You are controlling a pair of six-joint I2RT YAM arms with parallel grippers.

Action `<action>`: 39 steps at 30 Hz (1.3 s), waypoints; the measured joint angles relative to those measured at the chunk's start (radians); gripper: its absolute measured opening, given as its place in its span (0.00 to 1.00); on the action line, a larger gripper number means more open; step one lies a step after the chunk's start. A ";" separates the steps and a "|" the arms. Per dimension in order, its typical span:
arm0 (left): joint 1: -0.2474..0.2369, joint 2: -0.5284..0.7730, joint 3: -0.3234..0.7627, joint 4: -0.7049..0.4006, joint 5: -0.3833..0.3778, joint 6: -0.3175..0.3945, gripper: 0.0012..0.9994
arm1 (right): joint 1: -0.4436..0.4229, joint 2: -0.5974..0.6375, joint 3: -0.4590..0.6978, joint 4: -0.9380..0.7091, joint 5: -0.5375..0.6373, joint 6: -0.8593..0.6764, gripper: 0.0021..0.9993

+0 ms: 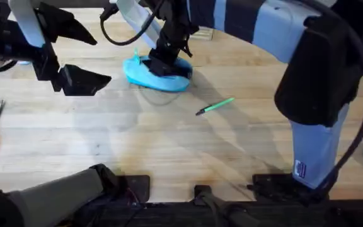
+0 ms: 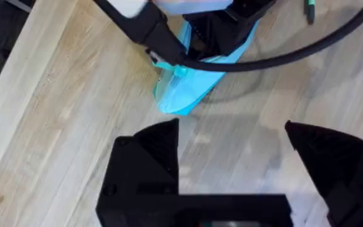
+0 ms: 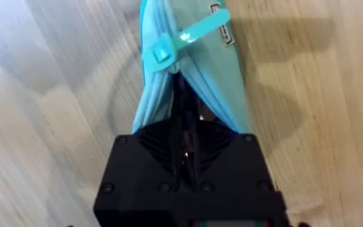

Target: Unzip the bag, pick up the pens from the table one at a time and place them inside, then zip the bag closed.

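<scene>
Bag (image 1: pixel 159 74) at 12 o'clock on the worktop (image 1: pixel 137 139), right jaws (image 1: pixel 167 58) reaching into its gaping zip mouth, left jaws (image 2: pixel 232 161) wide and empty at 10; pen (image 1: pixel 215 106) lies mid-worktop, so next move, I judge: fetch it.

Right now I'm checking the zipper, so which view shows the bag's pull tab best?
The right wrist view: the pull tab lies large and unobstructed on the bag. The left wrist view shows it small under a cable; overhead, it is barely discernible.
</scene>
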 joint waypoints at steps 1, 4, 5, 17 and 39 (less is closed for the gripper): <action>0.000 0.000 0.000 0.000 0.000 0.000 0.99 | 0.000 0.000 0.000 0.000 -0.002 0.001 0.11; 0.000 0.000 0.000 0.000 0.000 0.000 0.99 | 0.000 0.000 0.000 0.000 -0.005 0.002 0.25; 0.000 0.000 0.000 0.000 0.000 0.000 0.99 | 0.000 0.000 0.000 0.000 -0.008 0.000 0.38; 0.000 0.000 0.000 0.000 0.000 0.000 0.99 | 0.000 0.000 0.000 0.002 -0.017 -0.003 1.00; 0.000 0.000 0.000 0.000 0.000 0.000 0.99 | -0.003 -0.435 -0.135 -0.116 0.195 -0.075 1.00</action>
